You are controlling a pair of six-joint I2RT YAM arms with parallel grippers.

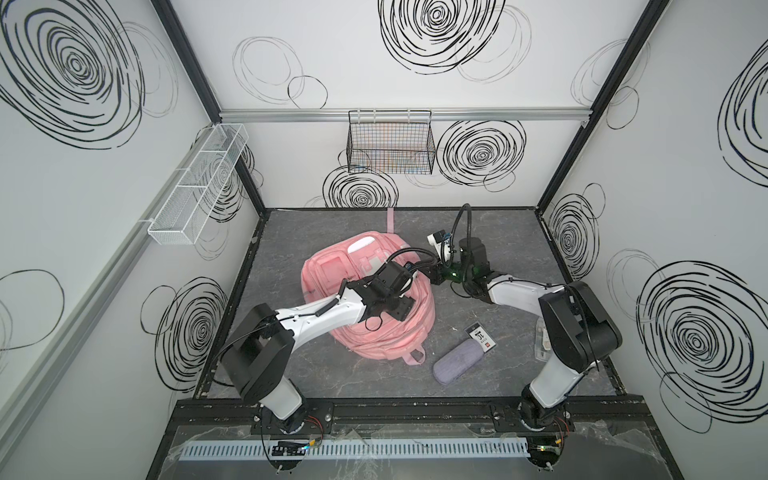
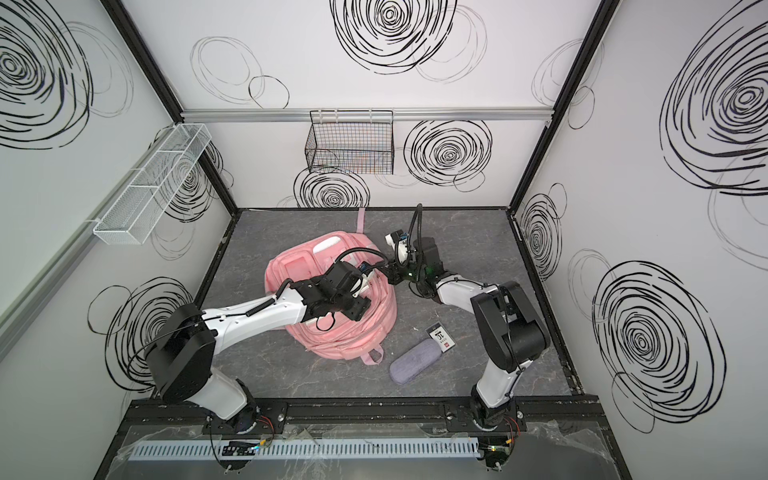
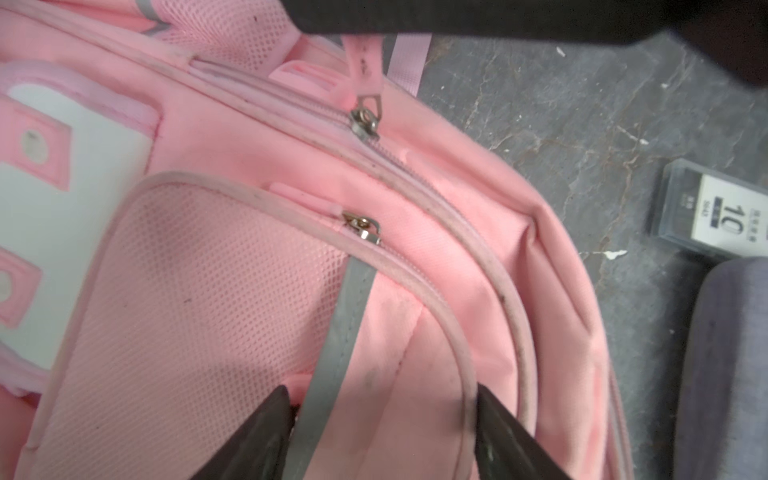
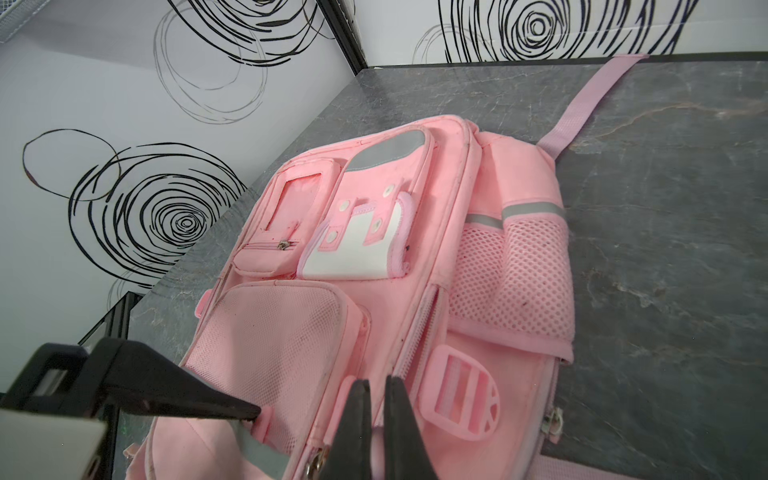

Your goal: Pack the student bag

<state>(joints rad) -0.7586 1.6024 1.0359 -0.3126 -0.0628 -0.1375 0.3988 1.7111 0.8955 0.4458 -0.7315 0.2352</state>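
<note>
The student bag (image 1: 328, 270) (image 2: 291, 270), a big pink backpack, lies front-up in the middle of the table in both top views. My left gripper (image 3: 382, 395) (image 1: 402, 308) hangs low over its front. The jaws stand apart around the corner of the mesh pocket (image 3: 199, 316), one finger against a grey strip (image 3: 345, 324). My right gripper (image 4: 376, 395) (image 1: 432, 277) is shut on the pink zipper pull tab (image 3: 365, 62) of the main zipper, just above its metal slider (image 3: 365, 122). The white flap patch (image 4: 353, 253) faces up.
A grey-lilac oblong pouch (image 1: 458, 362) (image 3: 723, 365) and a small clear box with a printed label (image 1: 482, 338) (image 3: 715, 212) lie to the right of the bag. A black wire basket (image 1: 390, 143) hangs on the back wall, a white mesh basket (image 1: 195, 187) on the left wall.
</note>
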